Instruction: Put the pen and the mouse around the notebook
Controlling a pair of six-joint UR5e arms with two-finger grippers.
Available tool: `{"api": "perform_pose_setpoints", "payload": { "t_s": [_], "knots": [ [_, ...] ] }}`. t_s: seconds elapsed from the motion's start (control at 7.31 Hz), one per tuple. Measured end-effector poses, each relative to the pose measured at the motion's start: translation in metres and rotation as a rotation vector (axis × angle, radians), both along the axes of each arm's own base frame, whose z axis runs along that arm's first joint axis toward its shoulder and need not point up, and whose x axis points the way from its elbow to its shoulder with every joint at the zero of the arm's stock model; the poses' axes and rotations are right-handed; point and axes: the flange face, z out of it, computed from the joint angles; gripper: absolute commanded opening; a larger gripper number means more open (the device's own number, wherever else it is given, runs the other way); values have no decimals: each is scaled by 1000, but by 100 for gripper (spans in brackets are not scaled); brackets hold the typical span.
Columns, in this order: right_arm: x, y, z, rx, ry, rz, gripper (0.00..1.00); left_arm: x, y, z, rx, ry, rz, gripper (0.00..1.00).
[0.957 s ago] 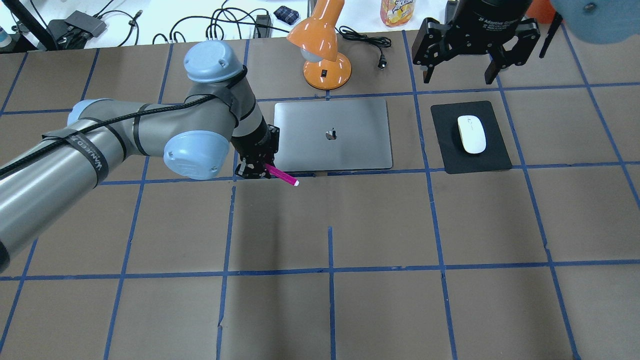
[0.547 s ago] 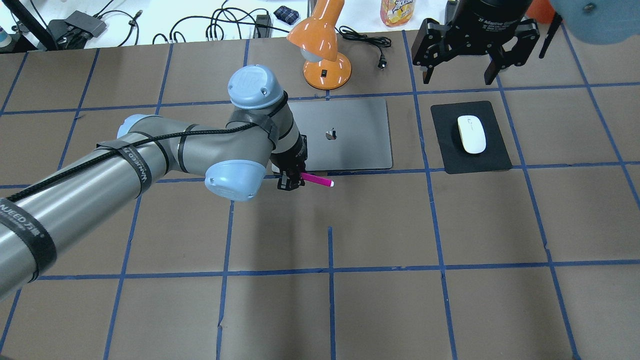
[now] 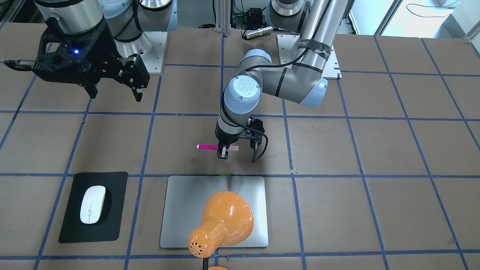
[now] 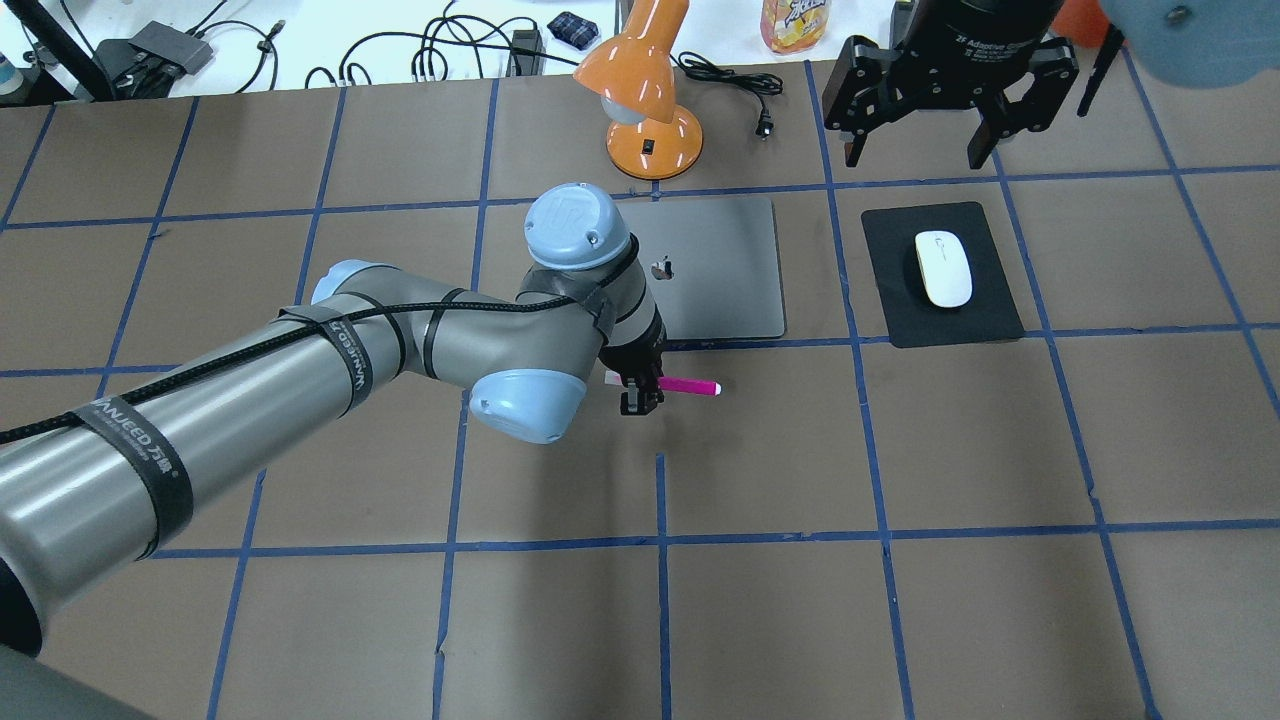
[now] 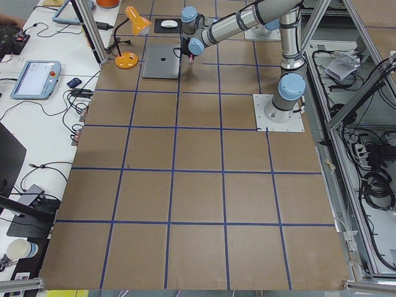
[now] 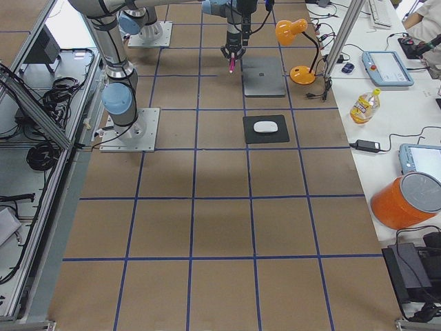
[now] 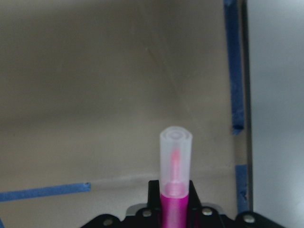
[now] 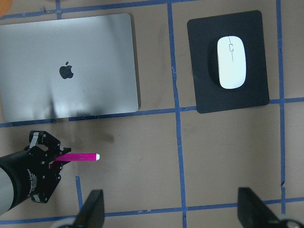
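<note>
Pinches the light, stiff, slick marker pen (image 4: 692, 386) off-centre on its barrel in the left gripper (image 4: 641, 390), level above the surface (image 4: 800, 450) beside the robot-side edge of the closed laptop (image 4: 720, 270); likely pivots if nudged.

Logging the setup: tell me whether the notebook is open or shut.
Shut. The notebook lies flat, its logo-bearing lid facing up in the overhead and right wrist views; no screen or keyboard shows.

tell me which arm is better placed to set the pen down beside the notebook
Left. The left gripper is shut on the pen, just off the notebook's robot-side edge. The right gripper hangs open and empty over by the mouse, farther from that spot.
</note>
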Motion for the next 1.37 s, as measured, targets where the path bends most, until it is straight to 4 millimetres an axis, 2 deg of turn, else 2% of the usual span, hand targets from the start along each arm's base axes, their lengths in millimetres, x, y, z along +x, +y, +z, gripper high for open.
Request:
{"api": "perform_pose_setpoints", "payload": {
  "t_s": [0.27,0.41,0.68,0.82,0.96,1.09,1.37],
  "knots": [
    [0,0,0,0,0,0,100,-2,1,-1,1,1,0,30],
    [0,0,0,1,0,-1,100,-1,1,-2,2,0,0,51],
    [0,0,-1,1,1,1,100,-1,1,-3,3,0,-1,61],
    [0,0,-1,2,2,2,100,-2,1,-4,6,4,-2,76],
    [-1,-1,-1,2,2,3,100,-2,1,-3,7,9,-2,77],
    [-1,-1,-1,2,2,4,100,-2,0,2,-5,16,-23,93],
    [-1,-1,-2,3,2,4,100,8,-6,21,-74,18,-218,100]
  ]
}}
